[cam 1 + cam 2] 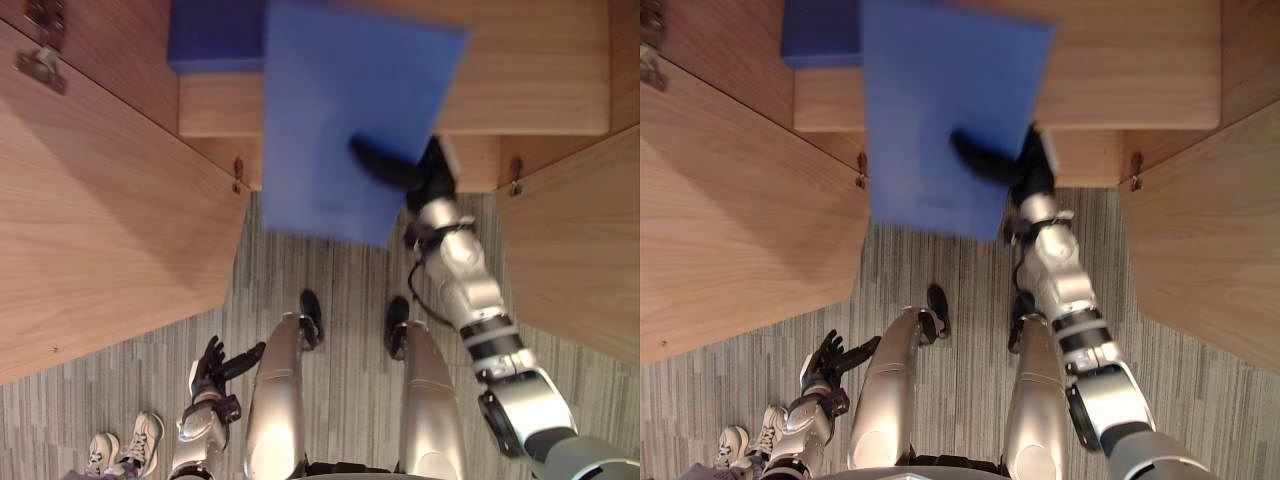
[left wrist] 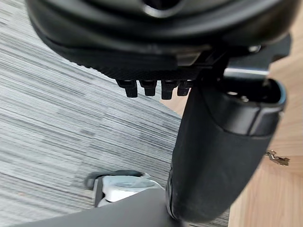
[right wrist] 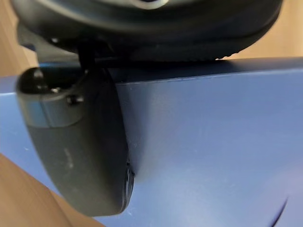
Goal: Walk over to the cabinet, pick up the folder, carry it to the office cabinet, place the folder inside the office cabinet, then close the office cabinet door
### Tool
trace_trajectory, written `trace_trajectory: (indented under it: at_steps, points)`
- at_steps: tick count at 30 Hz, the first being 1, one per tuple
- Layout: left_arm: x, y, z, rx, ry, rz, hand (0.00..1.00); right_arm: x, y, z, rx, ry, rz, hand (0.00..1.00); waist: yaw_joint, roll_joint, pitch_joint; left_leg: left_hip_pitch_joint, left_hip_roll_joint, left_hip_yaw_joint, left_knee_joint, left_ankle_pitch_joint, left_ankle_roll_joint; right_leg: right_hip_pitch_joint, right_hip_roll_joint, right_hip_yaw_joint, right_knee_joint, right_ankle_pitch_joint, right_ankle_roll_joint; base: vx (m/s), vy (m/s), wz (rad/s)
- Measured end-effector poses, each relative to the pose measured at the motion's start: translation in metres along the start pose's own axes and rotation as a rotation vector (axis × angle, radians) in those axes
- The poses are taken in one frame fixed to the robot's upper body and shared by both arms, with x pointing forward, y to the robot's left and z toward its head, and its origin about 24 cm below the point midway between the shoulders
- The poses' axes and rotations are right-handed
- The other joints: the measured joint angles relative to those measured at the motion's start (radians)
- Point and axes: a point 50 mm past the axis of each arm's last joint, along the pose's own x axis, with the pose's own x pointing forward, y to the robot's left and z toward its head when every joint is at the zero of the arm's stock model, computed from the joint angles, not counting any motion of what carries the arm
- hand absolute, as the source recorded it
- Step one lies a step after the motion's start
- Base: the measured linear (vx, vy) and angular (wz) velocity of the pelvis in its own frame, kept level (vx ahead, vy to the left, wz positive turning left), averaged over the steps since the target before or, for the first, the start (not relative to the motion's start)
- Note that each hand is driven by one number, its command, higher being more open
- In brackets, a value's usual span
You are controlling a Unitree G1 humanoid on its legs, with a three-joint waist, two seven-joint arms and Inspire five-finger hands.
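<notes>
Blue, flat and stiff-looking, the folder (image 1: 350, 120) is held in the air before the open office cabinet, pinched near its right corner by the right hand (image 1: 428, 178). The thumb (image 3: 80, 142) lies pressed across the folder's upper face, and the fingers are hidden beneath it. In the head views the folder's far part overlaps the front edge of the wooden shelf (image 1: 540, 80), while its near edge hangs over the grey carpet (image 1: 330, 280); whether any part touches the shelf cannot be told. A second blue object (image 1: 212, 35) lies on the shelf at the far left, partly covered by the folder in these views. The left door (image 1: 100, 220) and the right door (image 1: 580, 250), both wooden, stand swung out to either side. The left hand (image 1: 215, 365) hangs low beside the body, fingers loosely spread and holding nothing. A person's shoes (image 1: 128, 445) show at the lower left. Judged stage: insertion of the folder, with door closing not yet begun. Risks:
- The grip sits at one corner, so the free side may sag or pivot out of the pinch.
- The leading edge may catch the shelf's front or ride up on the blue object, leaving the folder protruding so that a door could not shut.
- The right arm passes near the right door and may nudge it.
</notes>
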Motion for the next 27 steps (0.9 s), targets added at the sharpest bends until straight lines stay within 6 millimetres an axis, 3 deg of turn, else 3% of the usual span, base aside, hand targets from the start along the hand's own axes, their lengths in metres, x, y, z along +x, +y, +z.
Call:
trace_trajectory:
  at_steps: [1,3,9,10,15,20,27]
  points:
    - [0.004,-0.006,0.011,-0.017,-0.040,-0.006,1.00,0.012,0.002,0.020,0.080,-0.073,-0.030,0.00,0.004,0.000,0.001,-0.049,0.011,-0.008,0.037,-0.008,0.001,-0.044,0.003,-0.001,0.030,-0.005,-0.003,-0.05,-0.007,-0.07]
    - [0.008,-0.016,0.024,-0.029,-0.087,-0.031,1.00,0.021,0.001,0.036,0.161,-0.122,-0.064,0.00,0.008,-0.001,0.012,-0.081,0.016,-0.015,0.061,-0.010,0.000,-0.074,0.003,-0.002,0.054,-0.009,-0.006,-0.05,-0.007,-0.02]
    - [0.010,-0.044,0.050,-0.097,-0.188,-0.101,1.00,0.046,0.006,0.051,0.381,-0.119,-0.177,0.00,0.010,-0.002,0.014,-0.164,0.027,-0.034,0.106,-0.011,-0.002,-0.147,0.003,-0.018,0.094,-0.015,-0.009,-0.07,-0.029,0.00]
    - [0.010,-0.045,0.051,-0.100,-0.191,-0.103,1.00,0.049,0.006,0.053,0.406,-0.120,-0.196,1.00,0.012,-0.002,0.014,-0.170,0.028,-0.034,0.106,-0.009,-0.001,-0.153,0.002,-0.019,0.095,-0.014,-0.010,-0.04,-0.043,0.01]
    - [0.010,-0.047,0.055,-0.131,-0.202,-0.071,1.00,0.064,0.005,0.069,0.604,-0.136,-0.331,1.00,0.018,-0.002,0.014,-0.199,0.028,-0.038,0.106,-0.005,-0.001,-0.179,0.000,-0.026,0.098,-0.012,-0.013,0.01,-0.030,0.01]
    - [0.009,-0.051,0.058,-0.144,-0.219,-0.065,1.00,0.073,0.010,0.089,0.706,-0.181,-0.344,1.00,0.015,-0.002,0.014,-0.202,0.027,-0.042,0.098,-0.004,-0.002,-0.178,-0.004,-0.039,0.089,-0.012,-0.013,0.01,-0.025,0.01]
    - [0.007,-0.056,0.062,-0.161,-0.237,-0.077,1.00,0.075,0.013,0.094,0.706,-0.197,-0.336,1.00,0.010,-0.003,0.013,-0.191,0.021,-0.053,0.074,0.007,-0.009,-0.158,-0.007,-0.054,0.067,-0.011,-0.015,-0.02,-0.043,0.05]
